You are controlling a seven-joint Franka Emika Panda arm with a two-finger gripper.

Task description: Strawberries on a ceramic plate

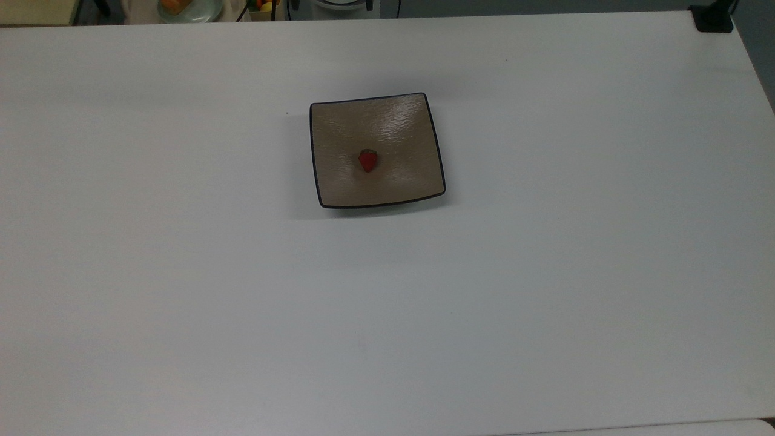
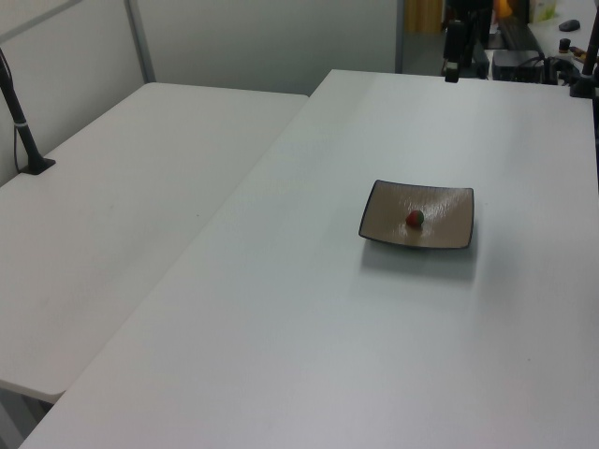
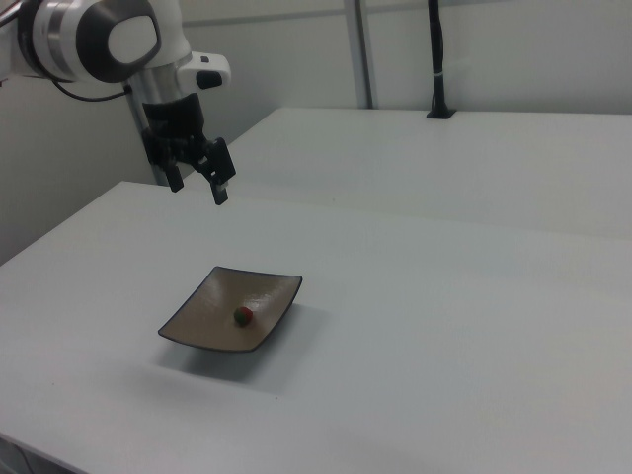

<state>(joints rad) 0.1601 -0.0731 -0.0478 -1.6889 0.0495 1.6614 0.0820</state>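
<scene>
Red strawberry [image 1: 367, 160] lies at the ceramic plate's [image 1: 339, 181] centre, long axis up-down in the top view, cap uppermost. Gripper [image 3: 196, 184] hovers high up beyond the plate's far side, fingers [image 3: 221, 193] spread, empty.

Overhead plus two oblique sides (plate [image 1: 339, 121] shared)
</scene>
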